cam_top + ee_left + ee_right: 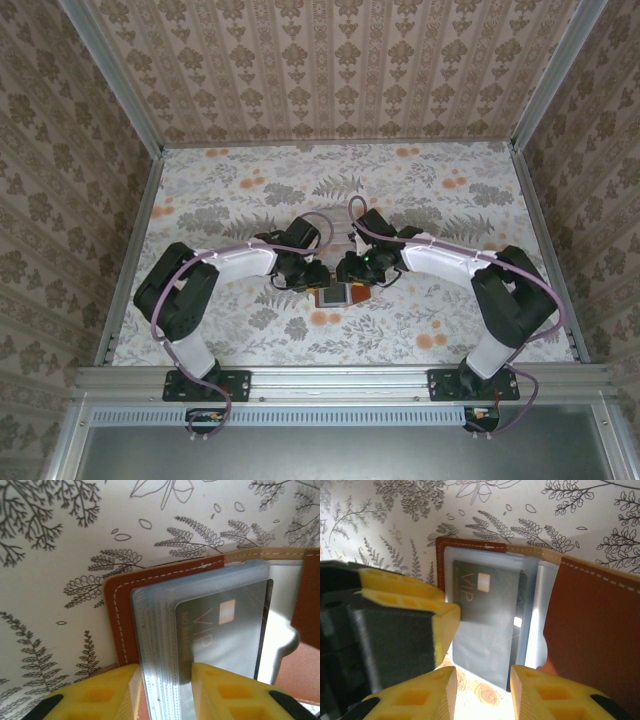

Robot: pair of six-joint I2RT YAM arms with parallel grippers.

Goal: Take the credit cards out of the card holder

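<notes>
One grey VIP card point(480, 615) lies in clear sleeve in open wallet point(335, 297), toward near edge of counter point(250, 180). Long axis runs toward my right fingers point(420, 700), spread apart, card end just ahead of gap. Left fingers point(100, 695) straddle sleeves; clamped or not, can't tell.

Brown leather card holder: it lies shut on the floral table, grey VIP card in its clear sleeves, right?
No. The brown leather card holder lies open, not shut, as the right wrist view shows. The grey VIP card is in its clear sleeves, on the floral table.
</notes>
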